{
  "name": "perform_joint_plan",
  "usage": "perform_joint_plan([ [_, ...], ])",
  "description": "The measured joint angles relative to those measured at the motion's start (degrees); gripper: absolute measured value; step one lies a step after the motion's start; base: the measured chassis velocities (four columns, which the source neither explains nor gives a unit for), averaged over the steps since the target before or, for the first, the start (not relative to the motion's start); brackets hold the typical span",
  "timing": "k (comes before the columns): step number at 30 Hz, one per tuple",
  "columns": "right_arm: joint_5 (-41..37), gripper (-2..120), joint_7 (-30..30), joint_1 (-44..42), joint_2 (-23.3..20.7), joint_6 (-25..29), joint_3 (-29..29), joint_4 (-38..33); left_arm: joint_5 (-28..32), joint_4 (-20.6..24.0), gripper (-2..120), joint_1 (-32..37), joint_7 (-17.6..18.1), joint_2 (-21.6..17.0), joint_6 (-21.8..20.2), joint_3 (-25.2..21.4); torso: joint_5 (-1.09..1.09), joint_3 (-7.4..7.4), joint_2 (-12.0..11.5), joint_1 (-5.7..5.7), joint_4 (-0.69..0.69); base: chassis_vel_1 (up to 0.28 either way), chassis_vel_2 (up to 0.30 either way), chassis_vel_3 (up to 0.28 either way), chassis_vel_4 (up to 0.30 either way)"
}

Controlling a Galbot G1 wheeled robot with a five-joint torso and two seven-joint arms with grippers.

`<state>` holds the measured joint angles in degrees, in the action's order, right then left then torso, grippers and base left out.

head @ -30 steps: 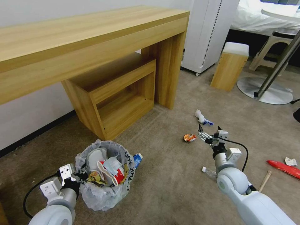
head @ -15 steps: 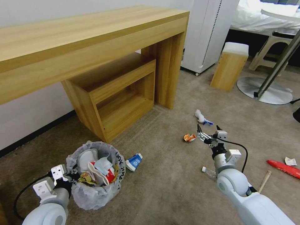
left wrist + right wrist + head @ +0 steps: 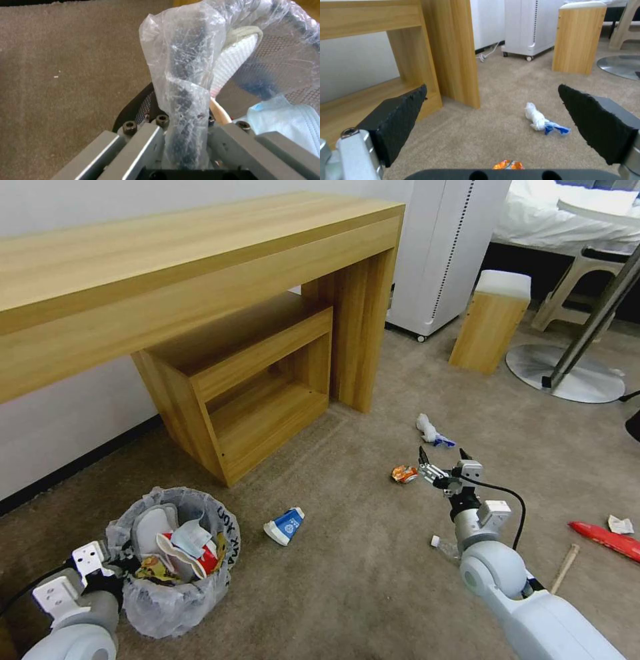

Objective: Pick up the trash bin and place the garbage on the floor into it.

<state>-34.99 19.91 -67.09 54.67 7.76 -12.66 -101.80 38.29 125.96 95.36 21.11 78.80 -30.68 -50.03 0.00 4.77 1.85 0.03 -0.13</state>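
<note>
Gripping trash bin (image 3: 175, 563) rim: left end effector (image 3: 113, 569); right end effector (image 3: 440, 461) open; bag lettering unreadable.

In the lower left of the head view, the left gripper (image 3: 110, 567) is pressed against the crinkly plastic-lined round black bin (image 3: 175, 560), and its fingertips are hidden behind the bag. The bin's black mesh wall is mostly veiled by the liner. The small clear plastic bottle (image 3: 443, 547) at lower right is half covered by the right arm. The red snack bag (image 3: 605, 539) is cut off by the right edge. The small orange crushed can (image 3: 507, 164) sits partly hidden at the bottom of the right wrist view.
</note>
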Motion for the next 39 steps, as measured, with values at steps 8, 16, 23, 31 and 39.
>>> perform_joint_plan([
  [8, -0.6, 100, 0.1, 0.5, 0.1, -1.0, 0.8, 0.3, -0.1, -0.1, 1, -0.2, 0.1, 0.3, -0.3, 0.1, -0.01, 0.00, 0.0, 0.00, 0.00, 0.000, 0.000, 0.000, 0.000],
  [16, -8.5, 100, 3.9, 5.6, 3.2, -5.3, 6.8, 3.2, -0.5, -0.3, 1, -0.1, 0.0, 0.9, -0.2, 0.5, -0.01, 0.00, 0.0, 0.00, 0.00, 0.000, 0.000, 0.000, 0.000],
  [23, -23.1, 100, 10.9, 13.9, 12.8, -12.3, 13.1, 8.4, -1.3, -0.2, 1, 0.1, -0.1, 1.6, 0.0, 0.7, -0.02, 0.01, 0.0, 0.00, 0.01, 0.000, 0.000, 0.000, 0.000],
  [31, -34.6, 100, 15.3, 20.5, 21.5, -15.4, 16.5, 15.1, -2.9, -0.7, 1, -0.5, -0.2, 3.1, 0.4, 1.8, -0.02, 0.01, 0.0, 0.00, 0.01, 0.000, 0.000, 0.000, 0.000],
  [39, -39.3, 100, 17.6, 23.9, 27.0, -15.9, 17.0, 22.5, -3.8, -1.1, 1, -0.5, -0.3, 4.1, 1.1, 2.1, -0.01, 0.01, 0.0, 0.00, 0.00, 0.000, 0.000, 0.000, 0.000],
])
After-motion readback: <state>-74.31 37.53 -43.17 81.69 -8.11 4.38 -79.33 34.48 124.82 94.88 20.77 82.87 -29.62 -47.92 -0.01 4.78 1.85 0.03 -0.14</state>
